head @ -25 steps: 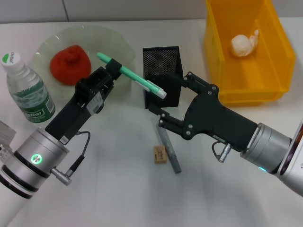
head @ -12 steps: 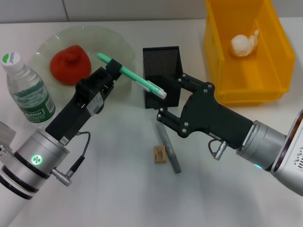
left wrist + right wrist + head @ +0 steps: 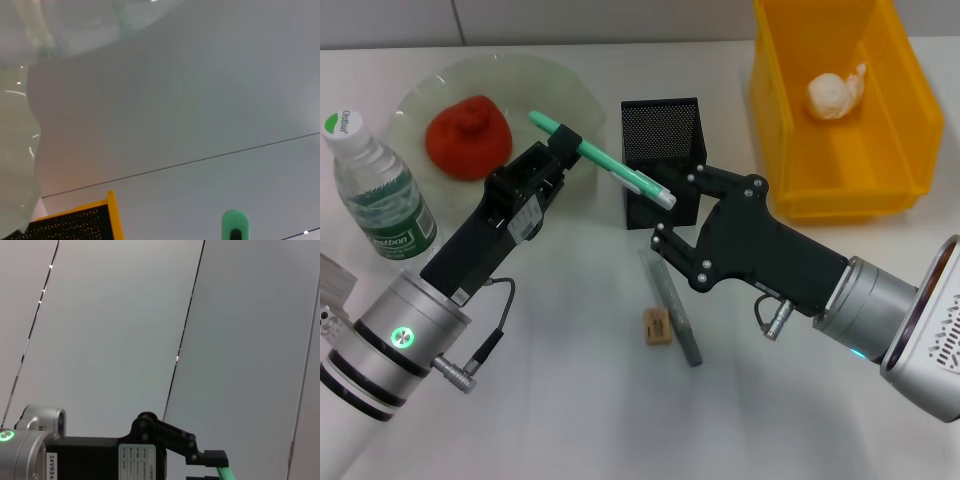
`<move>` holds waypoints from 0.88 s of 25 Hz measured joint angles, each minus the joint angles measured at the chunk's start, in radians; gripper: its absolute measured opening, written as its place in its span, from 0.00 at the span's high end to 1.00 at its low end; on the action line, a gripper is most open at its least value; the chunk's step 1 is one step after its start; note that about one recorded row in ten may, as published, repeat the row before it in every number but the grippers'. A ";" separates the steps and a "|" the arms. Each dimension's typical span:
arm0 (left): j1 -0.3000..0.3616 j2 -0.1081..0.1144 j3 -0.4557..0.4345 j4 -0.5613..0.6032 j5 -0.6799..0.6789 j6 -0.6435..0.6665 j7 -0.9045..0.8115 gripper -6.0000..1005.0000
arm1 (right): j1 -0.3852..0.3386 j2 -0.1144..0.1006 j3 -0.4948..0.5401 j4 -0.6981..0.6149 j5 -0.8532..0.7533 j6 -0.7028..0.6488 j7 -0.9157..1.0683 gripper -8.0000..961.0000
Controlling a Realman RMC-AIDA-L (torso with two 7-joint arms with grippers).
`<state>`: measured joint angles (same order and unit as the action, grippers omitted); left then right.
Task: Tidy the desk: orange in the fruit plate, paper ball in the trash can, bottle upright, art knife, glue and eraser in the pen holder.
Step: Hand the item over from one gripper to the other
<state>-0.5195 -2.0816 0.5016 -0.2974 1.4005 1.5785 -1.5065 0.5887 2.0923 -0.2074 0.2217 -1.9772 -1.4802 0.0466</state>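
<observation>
My left gripper is shut on a green pen-shaped stick with a white tip, held slanted in the air; whether it is the glue or the art knife I cannot tell. The tip hangs just in front of the black mesh pen holder. My right gripper is open beside the holder, its fingers either side of that tip. A grey flat stick and the tan eraser lie on the table below. The orange sits in the fruit plate. The bottle stands upright. The paper ball lies in the yellow trash can.
The trash can stands at the back right and the bottle at the left edge. White tabletop runs along the front. The left wrist view shows the green stick's end, the holder's mesh and the plate's rim.
My right gripper has moved left, closing in on the pen holder and the stick's white tip. The left gripper with the green stick has barely shifted.
</observation>
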 joint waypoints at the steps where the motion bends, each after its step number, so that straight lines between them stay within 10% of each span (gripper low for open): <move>1: 0.000 0.000 0.000 0.000 0.000 0.000 0.000 0.81 | 0.000 0.000 0.000 0.000 0.000 0.000 0.000 0.53; 22: 0.000 0.000 0.000 -0.014 0.000 -0.001 0.016 0.81 | 0.007 0.000 0.011 0.001 -0.001 0.014 -0.001 0.72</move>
<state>-0.5197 -2.0816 0.5015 -0.3115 1.4005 1.5771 -1.4908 0.5958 2.0923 -0.1963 0.2224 -1.9782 -1.4662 0.0459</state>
